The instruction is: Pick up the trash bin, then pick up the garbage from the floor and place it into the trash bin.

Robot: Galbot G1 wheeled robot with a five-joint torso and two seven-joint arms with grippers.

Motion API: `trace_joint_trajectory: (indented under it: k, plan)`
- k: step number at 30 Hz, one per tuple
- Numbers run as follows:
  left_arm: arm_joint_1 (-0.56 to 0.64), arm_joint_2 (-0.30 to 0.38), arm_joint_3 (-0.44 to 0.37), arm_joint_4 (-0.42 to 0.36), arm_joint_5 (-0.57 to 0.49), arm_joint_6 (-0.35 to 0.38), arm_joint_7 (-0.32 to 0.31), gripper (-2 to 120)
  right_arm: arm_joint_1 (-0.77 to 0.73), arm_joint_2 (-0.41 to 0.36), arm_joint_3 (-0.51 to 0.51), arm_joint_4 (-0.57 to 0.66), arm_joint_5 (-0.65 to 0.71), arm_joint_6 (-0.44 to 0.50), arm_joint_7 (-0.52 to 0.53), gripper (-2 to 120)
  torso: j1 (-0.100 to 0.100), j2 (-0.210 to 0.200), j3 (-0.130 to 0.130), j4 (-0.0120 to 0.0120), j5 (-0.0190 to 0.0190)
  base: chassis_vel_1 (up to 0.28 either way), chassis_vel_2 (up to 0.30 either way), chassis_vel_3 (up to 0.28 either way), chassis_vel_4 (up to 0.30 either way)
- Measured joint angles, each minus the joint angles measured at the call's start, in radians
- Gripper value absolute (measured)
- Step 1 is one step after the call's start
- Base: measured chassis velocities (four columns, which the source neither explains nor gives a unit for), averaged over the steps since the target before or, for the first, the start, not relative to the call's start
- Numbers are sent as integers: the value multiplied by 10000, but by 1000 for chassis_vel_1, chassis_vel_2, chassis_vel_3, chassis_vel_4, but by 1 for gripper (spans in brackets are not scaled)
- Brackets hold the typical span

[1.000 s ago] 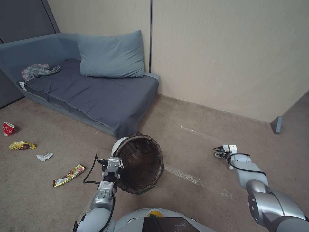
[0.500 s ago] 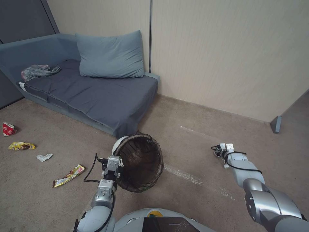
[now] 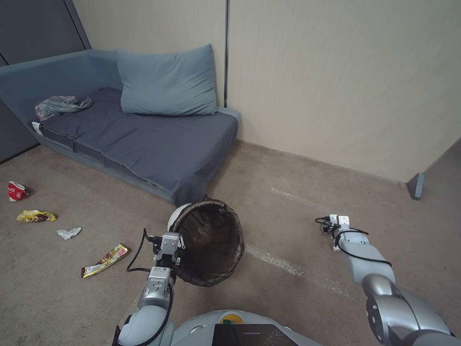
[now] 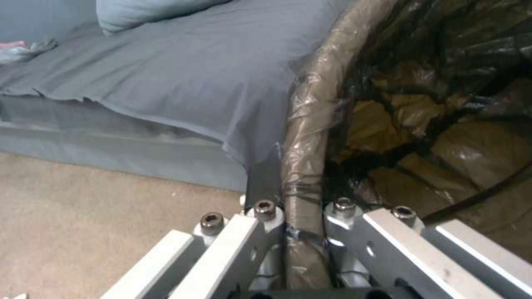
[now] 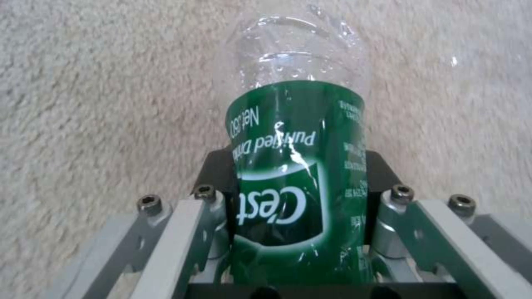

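The trash bin (image 3: 207, 247) is held off the floor before the sofa (image 3: 144, 139), tilted with its bag-lined mouth toward the camera, its rim (image 4: 305, 166) clamped by the left gripper (image 3: 166, 248). A green-labelled bottle (image 5: 299, 166) is gripped between the fingers of the right gripper (image 3: 332, 225), low over the carpet at the right. A crushed cup (image 3: 17, 191), two wrappers (image 3: 103, 260) and a tissue (image 3: 68, 233) are scattered on the floor at the left.

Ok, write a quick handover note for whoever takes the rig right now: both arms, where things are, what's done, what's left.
Left end effector: shut on the trash bin rim, bin held up near the sofa.
Right end effector: shut on the green-labelled bottle, low over the carpet.
Done: bin picked up, bottle gripped.
Left: bottle into bin; then red cup, two yellow wrappers, tissue on the floor at left.
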Motion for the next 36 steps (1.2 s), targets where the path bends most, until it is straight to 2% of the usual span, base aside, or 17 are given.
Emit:
trace_joint_trajectory:
  k: [3,9,12,14,15,17,18,19,22,23,25,26,28,29,30,32,36]
  plan:
    - [-69,-60,7,93,-2,0,-19,0,-293,9,82,659,534,-90,325,30,2,-4,5,1,9,0,0,0,0]
    - [-230,-168,83,275,0,26,-30,0,-1691,-85,-139,3388,2332,-862,894,29,4,-7,8,-3,18,0,0,0,0]
    - [-247,-173,85,280,-1,34,-31,0,-1812,-100,-142,3588,2444,-883,922,29,4,-7,7,-2,13,0,0,0,0]
    - [-365,-209,49,331,-46,79,-42,0,-3003,-390,-116,5749,3927,-1031,1199,29,4,-6,4,-8,5,0,0,0,0]
    - [-365,-209,49,331,-46,79,-42,0,-3003,-390,-116,5749,3927,-1031,1199,29,4,-6,4,-8,5,0,0,0,0]
    - [-466,-281,119,501,-136,147,-52,0,-4199,-663,142,8614,5536,-599,1110,29,3,-5,1,-8,-8,0,0,0,0]
    - [-508,-306,174,561,-181,182,-59,0,-4493,-720,196,9442,5833,-235,869,29,3,-5,1,-2,-9,0,0,0,0]
    - [-508,-306,174,561,-181,182,-59,0,-4493,-720,196,9442,5833,-235,869,29,3,-5,1,-2,-9,0,0,0,0]
    - [-666,-237,325,733,-557,347,-73,0,-5612,-856,124,12460,6767,1503,-712,29,3,-4,1,-2,-4,0,0,0,0]
    - [-666,-237,325,733,-557,347,-73,0,-5612,-856,124,12460,6767,1503,-712,29,3,-4,1,-2,-4,0,0,0,0]
    - [-801,-181,387,819,-723,421,-78,0,-6213,-947,-183,14502,6954,1476,-851,29,2,-3,0,-7,-15,0,0,0,0]
    - [-801,-181,387,819,-723,421,-78,0,-6213,-947,-183,14502,6954,1476,-851,29,2,-3,0,-7,-15,0,0,0,0]
    - [-904,-145,533,872,-896,480,-104,0,-6697,-1106,-1194,16712,7286,1457,-749,29,2,-3,0,-4,-6,0,0,0,0]
    - [-904,-145,533,872,-896,480,-104,0,-6697,-1106,-1194,16712,7286,1457,-749,29,2,-3,0,-4,-6,0,0,0,0]
    - [-1035,-113,818,946,-1109,577,-173,0,-6745,-1304,-3168,18569,7275,1453,-583,29,2,-2,0,-1,-11,0,0,0,0]
    - [-1059,-156,1011,915,-1116,621,-206,0,-6820,-1307,-4560,19031,6648,1422,-497,29,2,-2,0,-2,-8,0,0,0,0]
    - [-1050,-197,1095,890,-1082,624,-217,0,-7025,-1253,-5392,19068,6184,1422,-473,29,1,-2,0,-5,-8,0,0,0,0]
